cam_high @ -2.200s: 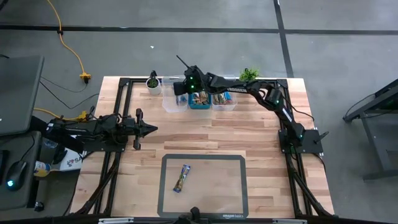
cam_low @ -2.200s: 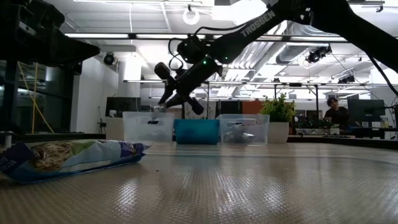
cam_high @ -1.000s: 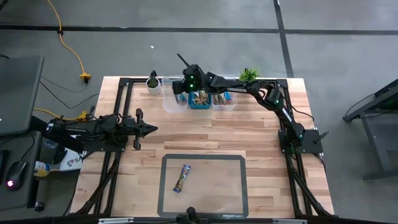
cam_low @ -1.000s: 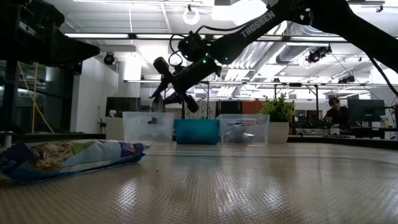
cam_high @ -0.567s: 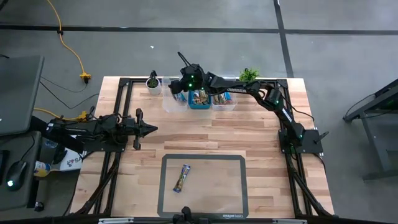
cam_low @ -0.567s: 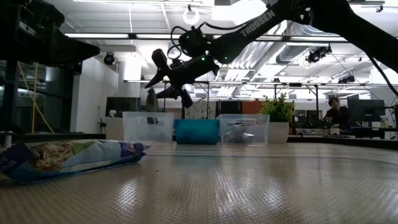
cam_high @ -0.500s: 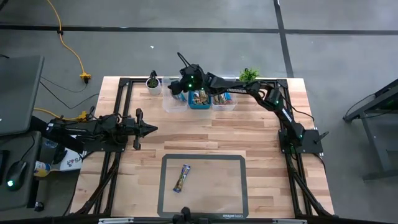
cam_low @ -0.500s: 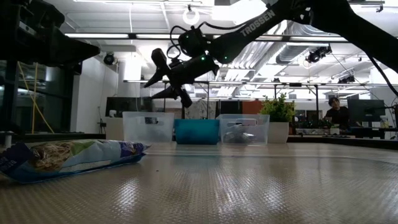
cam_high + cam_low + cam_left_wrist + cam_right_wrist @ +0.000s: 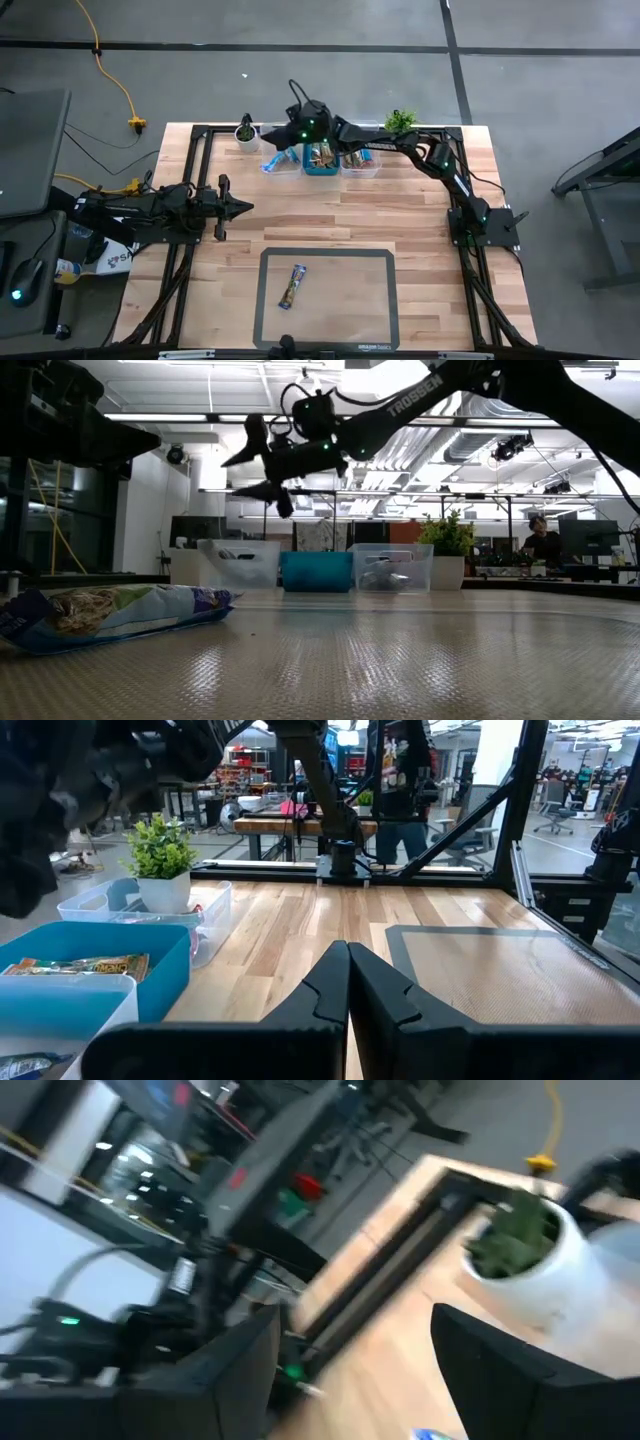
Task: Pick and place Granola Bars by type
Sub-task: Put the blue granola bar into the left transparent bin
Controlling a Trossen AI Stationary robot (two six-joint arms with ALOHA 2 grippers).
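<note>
While raised above the clear bin (image 9: 238,563), right pincer (image 9: 252,472) spread wide, empty; left pincer (image 9: 348,982) clenched, idle

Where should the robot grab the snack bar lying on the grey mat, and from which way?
Probably from straight above, pinching the granola bar across its narrow middle. It lies flat and slightly slanted on the mat with nothing beside it, so the fingers should turn to close on its two long edges. The right gripper is open by the bins.
</note>
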